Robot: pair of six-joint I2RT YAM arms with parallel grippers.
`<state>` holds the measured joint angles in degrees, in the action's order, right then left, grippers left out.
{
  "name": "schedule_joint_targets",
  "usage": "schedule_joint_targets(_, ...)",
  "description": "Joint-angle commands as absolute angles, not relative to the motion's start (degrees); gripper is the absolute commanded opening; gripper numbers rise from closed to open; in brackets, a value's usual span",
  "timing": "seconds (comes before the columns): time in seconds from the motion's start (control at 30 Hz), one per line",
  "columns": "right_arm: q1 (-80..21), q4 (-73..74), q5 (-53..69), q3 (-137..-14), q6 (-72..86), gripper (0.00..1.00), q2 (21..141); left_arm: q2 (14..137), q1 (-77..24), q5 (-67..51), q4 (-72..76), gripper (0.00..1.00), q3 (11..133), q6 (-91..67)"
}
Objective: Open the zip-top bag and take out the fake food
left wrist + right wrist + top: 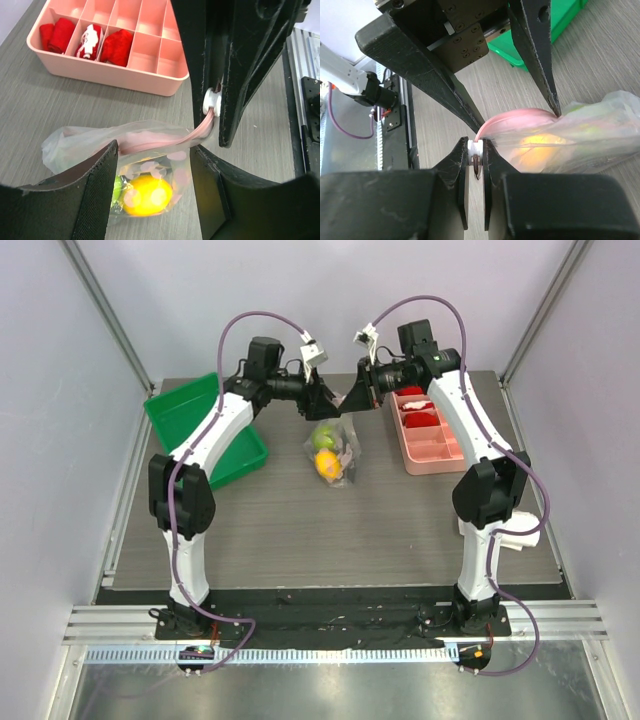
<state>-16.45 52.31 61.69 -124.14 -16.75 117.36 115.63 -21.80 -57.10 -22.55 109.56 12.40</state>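
The zip-top bag sits mid-table with its pink zip strip pulled up. Inside it lie the yellow-orange fruit and the lime green fruit; the yellow one glows through the plastic in the left wrist view, and the green one is mostly hidden behind a finger. My right gripper is shut on the white zip slider at the strip's end. My left gripper is open, its fingers straddling the bag's mouth; one fingertip touches the strip.
A pink compartment tray with red and red-and-white rolled cloths stands right of the bag; it also shows in the left wrist view. A green bin stands at the back left. A white object lies by the right arm.
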Motion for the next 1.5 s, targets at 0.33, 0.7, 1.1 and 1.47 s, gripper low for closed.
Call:
schedule_joint_targets(0.33,-17.0,50.5,64.6,-126.1,-15.2,0.02,113.1,109.3,-24.5,-58.2,-5.0,0.50,100.6,9.3)
schedule_joint_targets(0.7,-18.4,36.8,42.1,-119.3,-2.5,0.02,108.8,104.0,-24.8,-36.5,-9.4,0.00,97.9,5.3)
schedule_joint_targets(1.1,-19.3,34.4,44.0,-122.2,-4.1,0.31,109.9,89.8,-24.9,-23.3,-4.8,0.00,85.9,-12.4)
schedule_joint_targets(1.47,-18.1,9.5,45.1,-94.5,6.9,0.80,102.0,87.4,-24.9,-19.9,-6.2,0.00,80.5,-20.6)
